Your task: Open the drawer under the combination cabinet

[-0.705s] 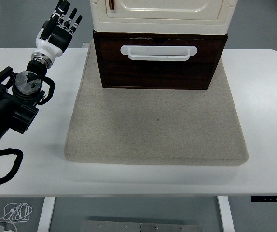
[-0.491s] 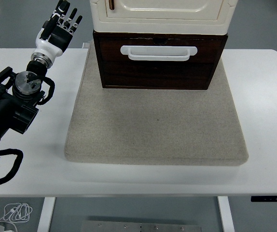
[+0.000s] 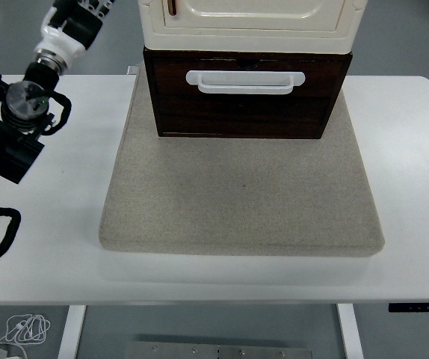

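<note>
Left hand (image 3: 74,22) cropped at top edge, grip state indeterminate; drawer (image 3: 246,93) well to its right, closed.

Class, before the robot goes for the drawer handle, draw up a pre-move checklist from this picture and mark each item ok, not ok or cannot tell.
1. Drawer shut, front facing the robot: ok.
2. White handle in plain view with nothing in front of it: ok.
3. Grey mat in front of the drawer leaves room for it to slide out: ok.
4. Left robot hand near the handle: not ok, it is up at the picture's top left, well off to the side of the cabinet.
5. Left robot hand's fingers ready to hook the handle: cannot tell, they are cut off by the frame.
6. Right arm available: cannot tell, it is out of view.
</note>
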Controlling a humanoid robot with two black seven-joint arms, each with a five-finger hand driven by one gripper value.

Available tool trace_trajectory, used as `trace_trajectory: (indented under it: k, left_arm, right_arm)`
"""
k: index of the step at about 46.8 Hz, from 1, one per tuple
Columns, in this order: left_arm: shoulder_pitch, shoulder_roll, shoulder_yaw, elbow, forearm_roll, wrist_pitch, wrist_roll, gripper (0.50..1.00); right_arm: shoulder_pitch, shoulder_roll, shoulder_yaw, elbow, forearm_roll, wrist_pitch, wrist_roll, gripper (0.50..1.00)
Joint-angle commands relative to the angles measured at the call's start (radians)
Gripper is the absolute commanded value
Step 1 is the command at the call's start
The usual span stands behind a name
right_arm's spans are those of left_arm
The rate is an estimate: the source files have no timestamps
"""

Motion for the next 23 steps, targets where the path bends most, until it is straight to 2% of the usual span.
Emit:
trace_trajectory:
  k: [1,9,17,23]
  left_arm:
    - [-0.04,0.043,-0.001,-0.011,0.06,0.006,-0.002,1.0]
    - [-0.122,0.135,0.0,-0.036,0.097,0.029,-0.02,1.0]
    - [-0.177,0.265,-0.001,-0.183,0.181,0.051,-0.068,1.0]
    - [-0.24,0.293,0.022,-0.231,0.216,0.052,-0.085,1.0]
  right_arm:
    - [0.001,0.0,0.0,0.0,0.0,0.0,0.0,0.926]
    - [-0.001,0.0,-0.001,0.0,0.0,0.0,0.0,0.926]
    - [0.001,0.0,0.0,0.0,0.0,0.0,0.0,0.926]
    - [-0.001,0.0,0.0,0.0,0.0,0.0,0.0,0.926]
